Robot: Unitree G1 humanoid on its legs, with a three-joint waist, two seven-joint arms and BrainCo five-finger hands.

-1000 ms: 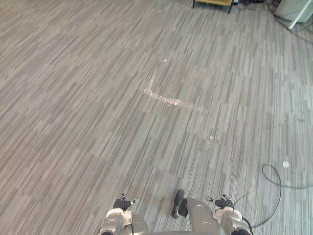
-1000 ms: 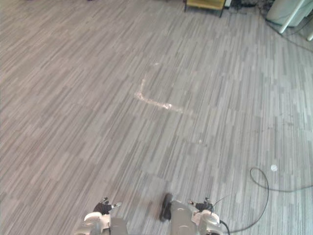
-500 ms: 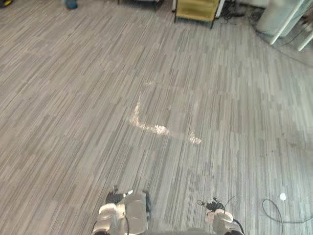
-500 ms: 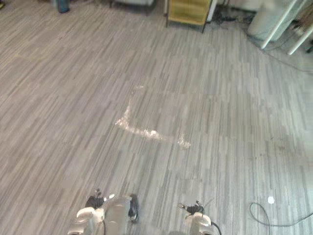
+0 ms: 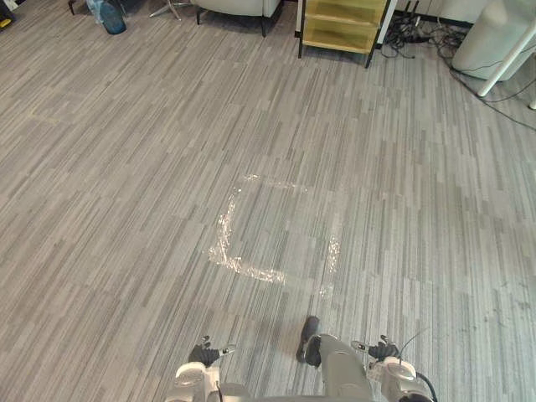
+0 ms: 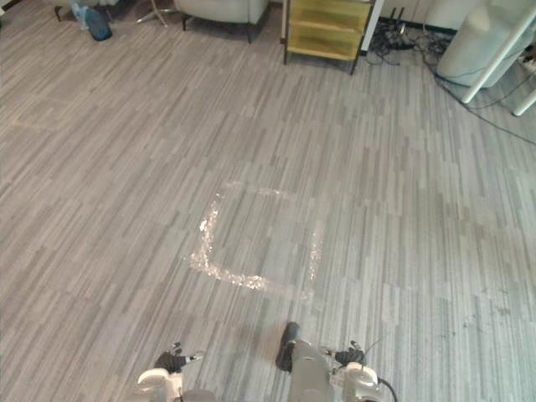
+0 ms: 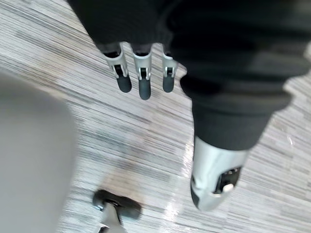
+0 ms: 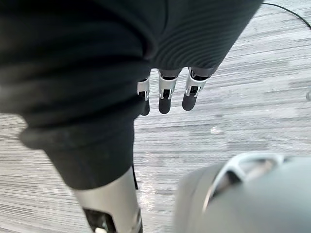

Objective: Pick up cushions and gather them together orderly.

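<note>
— What do we have in our hands?

— Nothing. Our left hand (image 7: 141, 73) hangs over the floor (image 5: 126, 209) with fingers straight and the thumb held apart from them, and our right hand (image 8: 165, 92) hangs the same way, loose and empty. Both are low at our sides, clear of the floor.

— And the cushions?

— We cannot tell where they are from here.

— What lies ahead of us, then?

— Grey striped carpet, and near our feet a square mark (image 5: 251, 270) on it, pale and shiny along its lines. It lies flat, so it does not block us.

— What is further on?

— At the far edge we see a yellow shelf (image 5: 343, 25), with a grey chair (image 5: 239, 7) just beside it on the left. A blue object (image 5: 111, 17) sits well apart on the far left. Cords (image 5: 419, 33) lie tangled on the floor just right of the shelf, and a pale bin (image 5: 502, 33) stands in the far right corner.
</note>
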